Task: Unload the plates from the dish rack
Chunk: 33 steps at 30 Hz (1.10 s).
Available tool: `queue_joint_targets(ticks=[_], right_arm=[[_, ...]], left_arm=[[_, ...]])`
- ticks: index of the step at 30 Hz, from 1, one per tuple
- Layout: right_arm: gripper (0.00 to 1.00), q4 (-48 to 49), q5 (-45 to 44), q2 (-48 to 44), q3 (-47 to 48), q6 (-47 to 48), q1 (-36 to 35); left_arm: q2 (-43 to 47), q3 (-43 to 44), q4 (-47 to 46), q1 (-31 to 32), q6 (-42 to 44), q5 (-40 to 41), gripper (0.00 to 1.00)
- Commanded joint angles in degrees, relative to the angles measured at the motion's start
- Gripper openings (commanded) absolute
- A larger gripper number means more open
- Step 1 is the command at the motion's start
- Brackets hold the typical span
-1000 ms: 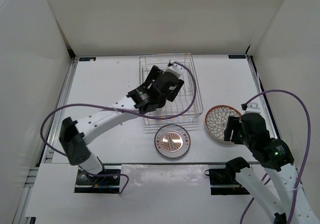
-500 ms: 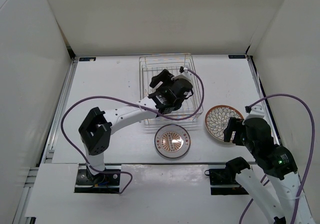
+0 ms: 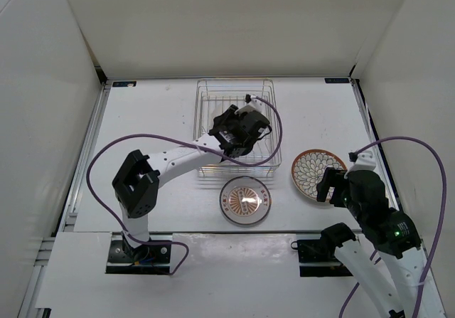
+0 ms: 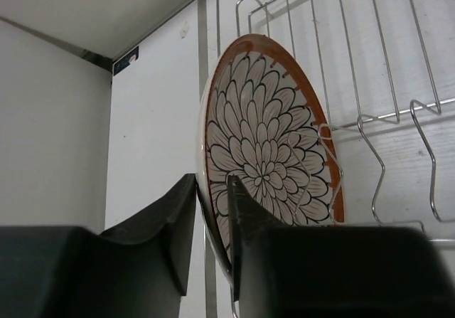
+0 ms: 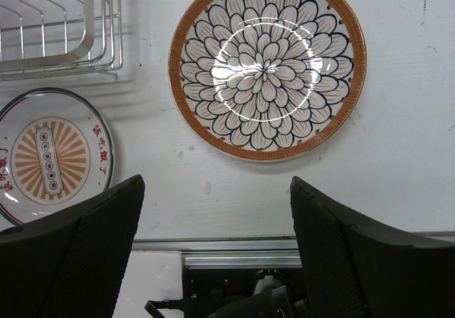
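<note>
Petal plate [image 4: 274, 161] upright in wire dish rack [image 3: 234, 94], grey-rimmed plate [image 5: 50, 154] and 2nd petal plate [image 5: 268, 65] flat outside it

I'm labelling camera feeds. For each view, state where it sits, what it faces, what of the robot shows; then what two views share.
Top external: above and behind the bases, looking down on table, dish rack and both arms.
Left wrist: low at the rack, facing the upright petal plate; its fingers straddle the rim.
Right wrist: above the table, looking down; its open fingers show at the bottom, the flat petal plate beyond them and grey-rimmed plate off to the left.
Shared: top and right wrist both show those two flat plates.
</note>
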State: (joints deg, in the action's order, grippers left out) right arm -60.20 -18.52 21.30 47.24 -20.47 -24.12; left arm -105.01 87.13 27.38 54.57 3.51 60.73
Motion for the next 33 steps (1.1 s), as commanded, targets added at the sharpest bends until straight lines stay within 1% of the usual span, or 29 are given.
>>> queue_joint_targets(ticks=[1,4,5,6,7,8,9,10,11,12,13,14,15,16,17,19,20,22,23,25,26,27,28,30,31,33], right_arm=[[0.85,2.3,-1.0,-0.3,0.0,0.5,-0.2],[0.85,2.3,-0.9,0.0,0.0,0.5,-0.3],[0.85,2.3,-0.7,0.1,0.0,0.4,-0.2],[0.85,2.3,-0.8,0.1,0.0,0.0,-0.3],[0.85,2.4,-0.7,0.0,0.0,0.5,-0.3],[0.85,2.4,-0.7,0.2,0.0,0.5,-0.4],[0.85,2.4,-0.6,0.2,0.0,0.6,-0.3],[0.85,2.5,-0.7,0.1,-0.1,0.6,-0.3],[0.85,2.5,-0.6,0.0,-0.2,0.8,-0.3],[0.85,2.6,-0.1,0.1,-0.2,0.8,-0.4],[0.85,2.8,-0.4,0.2,-0.2,1.0,-0.3],[0.85,2.8,-0.3,0.1,-0.3,0.9,-0.4],[0.85,2.8,-0.2,0.2,-0.2,1.0,-0.2],[0.85,2.8,-0.2,0.2,-0.3,1.0,-0.4],[0.85,2.8,-0.2,0.4,-0.2,0.9,-0.2],[0.85,2.8,0.0,0.2,-0.3,0.7,-0.3],[0.85,2.9,-0.1,0.2,-0.2,0.8,-0.3],[0.86,2.8,-0.2,0.1,-0.2,0.8,-0.3],[0.86,2.8,-0.1,0.2,-0.3,1.0,-0.3],[0.86,2.8,-0.2,0.2,-0.3,1.0,-0.4],[0.86,2.8,-0.1,0.3,-0.2,0.9,-0.5],[0.86,2.7,0.0,0.2,-0.3,1.0,-0.4],[0.86,2.7,0.2,0.2,-0.3,1.0,-0.4],[0.86,2.9,0.4,0.3,-0.3,1.2,-0.3],[0.86,2.9,0.5,0.4,-0.3,1.2,-0.5],[0.86,3.1,0.4,0.4,-0.4,1.2,-0.4]], left_arm=[[-1.2,3.6,2.4,-0.7,-1.0,0.9,0.29],[-2.5,4.5,0.5,-0.7,1.4,2.3,0.21],[-2.7,4.8,-2.0,-0.4,4.6,3.0,0.18],[-3.2,4.8,-3.7,-0.2,6.1,4.4,0.18],[-3.8,4.8,-7.9,0.1,8.2,5.3,0.16],[-4.2,3.8,-10.6,0.5,12.9,6.3,0.14],[-4.8,3.2,-13.7,1.6,19.5,9.1,0.13],[-5.8,2.6,-26.9,2.0,23.7,10.4,0.10],[-7.0,0.7,-34.2,2.4,33.4,11.2,0.09],[-8.0,0.5,-54.0,3.4,44.5,13.3,0.06],[-11.9,0.6,-60.9,3.7,50.6,13.5,0.03],[-14.1,2.5,-67.7,4.2,69.3,14.4,0.01],[-16.2,6.4,-79.8,4.6,75.6,14.9,0.00],[-18.4,12.1,-89.6,4.7,81.9,15.0,0.00],[-25.5,15.3,-96.8,4.9,97.3,14.9,0.00],[-31.4,26.9,-102.1,5.2,104.3,15.2,0.00],[-33.5,28.4,-103.6,5.2,108.7,15.3,0.00],[-32.9,26.6,-103.9,5.2,108.4,15.9,0.00],[-31.0,24.9,-103.1,5.2,104.6,15.9,0.00],[-26.8,17.4,-100.6,5.3,100.7,16.6,0.00],[-23.2,15.8,-98.5,5.1,95.5,16.6,0.00],[-22.2,12.6,-97.5,5.2,94.1,16.6,0.00],[-21.3,12.1,-95.5,5.3,91.7,16.4,0.00],[-20.0,11.9,-94.6,4.9,91.7,16.0,0.00],[-19.8,12.2,-95.0,4.8,94.0,16.1,0.00],[-20.1,12.8,-99.3,4.8,96.8,15.8,0.00]])
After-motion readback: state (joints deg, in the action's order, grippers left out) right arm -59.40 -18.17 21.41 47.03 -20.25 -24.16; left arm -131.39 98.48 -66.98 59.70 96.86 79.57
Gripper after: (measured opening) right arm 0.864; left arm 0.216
